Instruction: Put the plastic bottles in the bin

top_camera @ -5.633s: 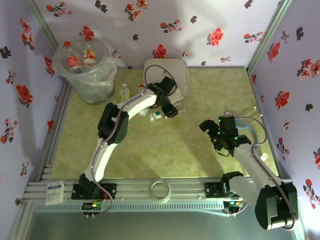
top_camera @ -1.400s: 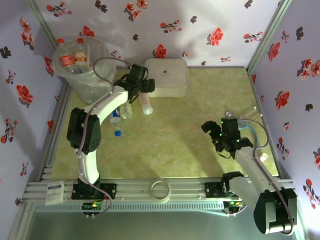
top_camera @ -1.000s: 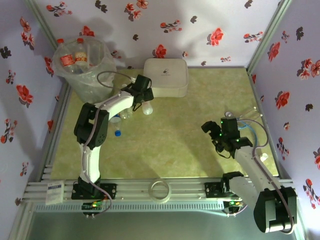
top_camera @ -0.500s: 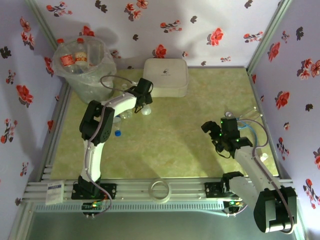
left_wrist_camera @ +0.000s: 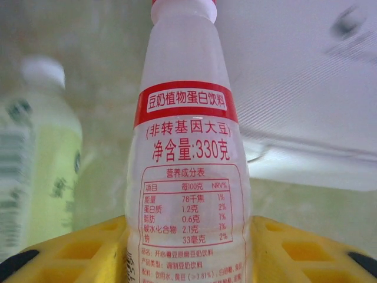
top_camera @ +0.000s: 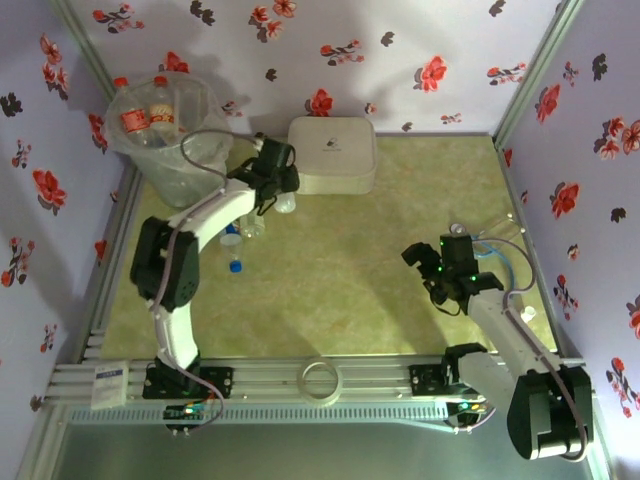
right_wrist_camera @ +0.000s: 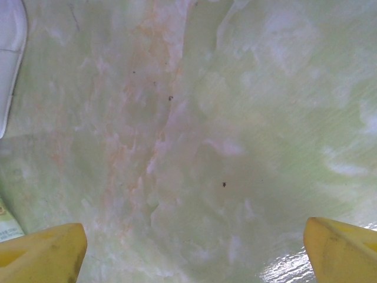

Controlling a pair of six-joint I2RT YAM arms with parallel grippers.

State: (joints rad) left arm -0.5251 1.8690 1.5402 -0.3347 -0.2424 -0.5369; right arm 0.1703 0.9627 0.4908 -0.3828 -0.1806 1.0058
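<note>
Left gripper (top_camera: 276,186) shifted toward bin (top_camera: 195,170) | bottle (left_wrist_camera: 188,147): milky-clear, red-white label

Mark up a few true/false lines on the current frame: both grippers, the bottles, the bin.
1. The left gripper has a red-labelled bottle between its fingers. True.
2. The right gripper holds a bottle. False: its fingers stand wide apart over the bare table, with nothing between them.
3. The bin has nothing in it. False: red-capped bottles already lie inside.
4. A pale green bottle is beside the gripped one in the left wrist view. True.
</note>
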